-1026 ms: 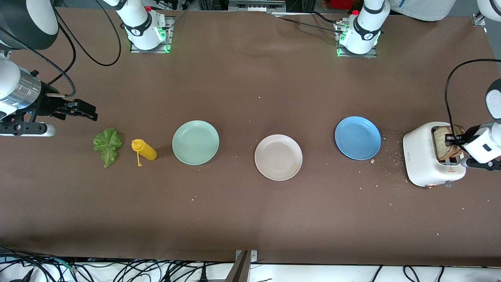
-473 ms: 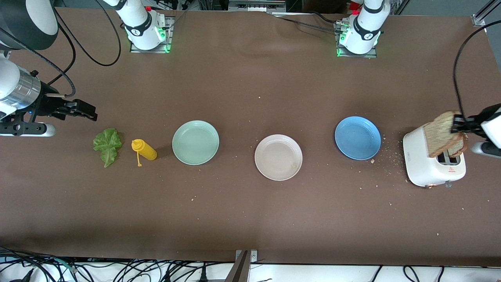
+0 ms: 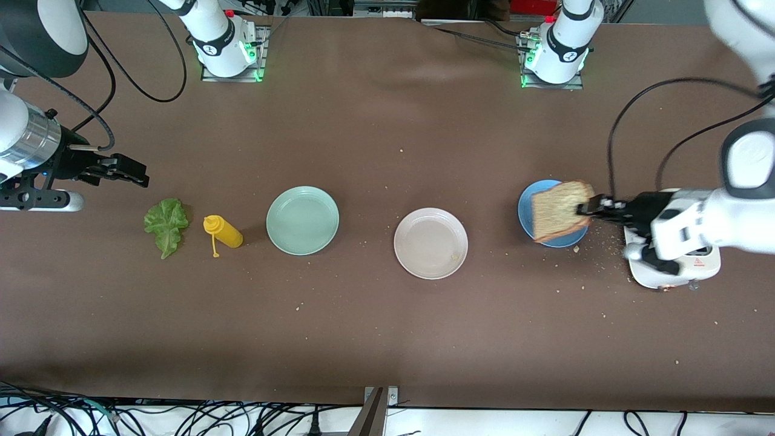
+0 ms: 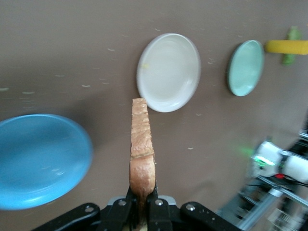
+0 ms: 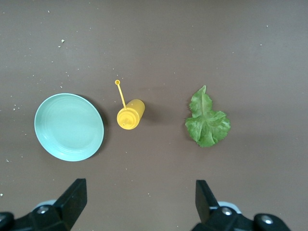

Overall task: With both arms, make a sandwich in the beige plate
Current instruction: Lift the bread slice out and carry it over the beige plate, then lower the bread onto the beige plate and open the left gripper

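Starting nearest the front camera, the beige plate (image 3: 430,243) sits bare on the brown bench (image 3: 387,339), roughly midway along it, with only a small crumb on its surface. A touch farther back is the mint-green plate (image 3: 303,220) toward the right arm's end, then the yellow squeeze bottle (image 3: 223,232) lying on its side and the lettuce leaf (image 3: 165,225) flat on the bench just beside it. Toward the left arm's end, the blue plate (image 3: 553,213) lies a little farther from the camera than the beige one, and the white toaster (image 3: 672,266) stands past it, mostly covered by the arm.

Now the action: the left end effector (image 3: 596,209) is clamped on one bread slice (image 3: 560,212), pinching it at the edge, and the slice hangs in the air over the blue plate. In the left wrist view the end effector (image 4: 142,204) grips the slice (image 4: 141,144) edge-on, crust up, with the beige plate (image 4: 169,72) ahead of its tip and its rim meeting the tip in that view.

Farthest back, the right end effector (image 3: 124,172) hovers over the bench above the lettuce, waiting, fingers (image 5: 72,199) spread wide with nothing between them; its wrist view looks straight down on lettuce (image 5: 207,121), bottle (image 5: 130,114) and mint-green plate (image 5: 69,127).
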Motion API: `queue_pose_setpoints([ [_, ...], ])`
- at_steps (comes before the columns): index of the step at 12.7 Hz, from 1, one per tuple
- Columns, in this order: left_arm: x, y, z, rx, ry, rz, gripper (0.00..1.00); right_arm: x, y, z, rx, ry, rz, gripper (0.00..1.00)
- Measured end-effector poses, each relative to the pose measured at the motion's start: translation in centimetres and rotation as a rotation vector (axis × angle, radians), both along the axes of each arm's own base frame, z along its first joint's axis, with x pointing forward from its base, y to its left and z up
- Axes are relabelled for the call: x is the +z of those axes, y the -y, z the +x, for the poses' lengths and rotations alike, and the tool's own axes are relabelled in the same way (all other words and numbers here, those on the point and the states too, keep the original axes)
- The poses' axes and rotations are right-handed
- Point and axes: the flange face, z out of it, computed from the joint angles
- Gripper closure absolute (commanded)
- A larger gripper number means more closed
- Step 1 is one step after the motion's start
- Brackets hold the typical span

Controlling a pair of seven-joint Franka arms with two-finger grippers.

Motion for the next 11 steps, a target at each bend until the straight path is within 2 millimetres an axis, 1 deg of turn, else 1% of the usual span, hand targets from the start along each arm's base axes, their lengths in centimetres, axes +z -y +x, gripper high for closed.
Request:
queue_pose_setpoints([
  [1, -3.6, 2.3, 0.4, 0.024, -0.067, -0.106, 1.00, 0.0, 0.1, 0.0, -0.001, 0.000, 0.000, 0.00],
  [2, -6.8, 4.2, 0.8, 0.055, -0.123, -0.196, 1.00, 0.0, 0.2, 0.0, -0.003, -0.001, 0.000, 0.00],
  [3, -9.3, 5.8, 1.0, 0.083, -0.160, -0.257, 1.00, -0.1, 0.3, 0.0, -0.006, -0.005, 0.000, 0.00],
  [4, -11.2, 7.3, 1.2, 0.111, -0.173, -0.287, 1.00, -0.2, 0.5, -0.1, -0.008, -0.012, -0.001, 0.00],
  [5, -12.7, 9.0, 1.4, 0.131, -0.167, -0.293, 1.00, -0.3, 0.5, -0.2, -0.008, -0.020, -0.001, 0.00],
  [7, -14.6, 12.8, 1.3, 0.140, -0.134, -0.266, 1.00, -0.4, 0.5, -0.3, -0.008, -0.034, -0.002, 0.00],
  [8, -15.3, 14.5, 1.1, 0.140, -0.116, -0.251, 1.00, -0.5, 0.6, -0.4, -0.008, -0.043, -0.002, 0.00],
  [9, -15.7, 15.6, 1.0, 0.140, -0.103, -0.241, 1.00, -0.5, 0.6, -0.5, -0.009, -0.049, -0.003, 0.00],
  [10, -15.9, 16.3, 0.9, 0.136, -0.099, -0.237, 1.00, -0.5, 0.6, -0.5, -0.009, -0.051, -0.003, 0.00],
  [11, -15.9, 16.8, 0.8, 0.131, -0.093, -0.236, 0.95, -0.6, 0.6, -0.5, -0.009, -0.053, -0.003, 0.00],
])
